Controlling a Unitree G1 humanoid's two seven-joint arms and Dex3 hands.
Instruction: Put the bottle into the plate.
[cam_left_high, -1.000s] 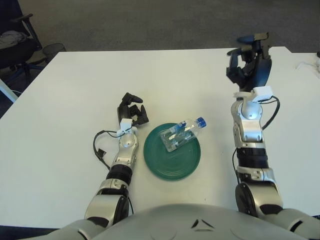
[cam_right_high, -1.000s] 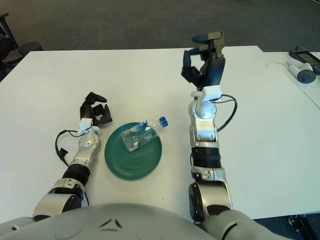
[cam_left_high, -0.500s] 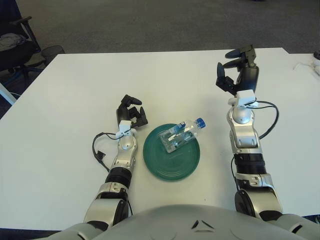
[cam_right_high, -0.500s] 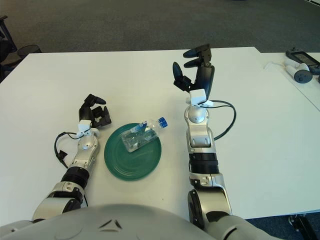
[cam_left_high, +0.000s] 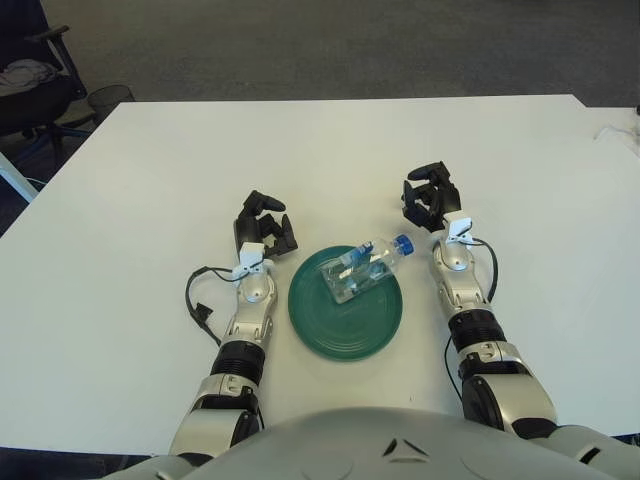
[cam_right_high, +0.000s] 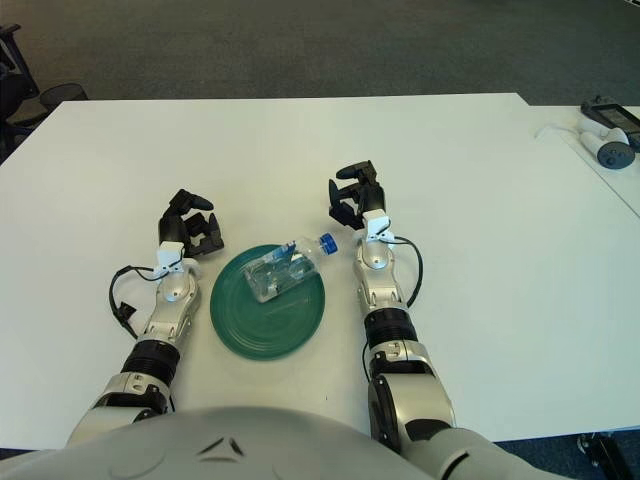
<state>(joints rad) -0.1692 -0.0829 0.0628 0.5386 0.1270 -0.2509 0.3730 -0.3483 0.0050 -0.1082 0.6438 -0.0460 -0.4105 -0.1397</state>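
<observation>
The clear plastic bottle with a blue cap (cam_left_high: 364, 268) lies on its side in the round dark-green plate (cam_left_high: 345, 320) on the white desk (cam_left_high: 150, 160), its cap end reaching over the rim toward the right hand (cam_left_high: 430, 196); its label cannot be read. That hand, raised high a second ago, has come down low just beside the cap, its black fingers (cam_left_high: 416, 192) curled and empty. The left hand (cam_left_high: 264, 224) is unmoved beside the plate's left edge, fingers loosely curled around nothing.

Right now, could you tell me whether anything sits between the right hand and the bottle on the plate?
Nothing visible does. The right hand shows just beyond the blue cap of the water bottle, with only bare white table between. The bottle lies on the green plate.
</observation>
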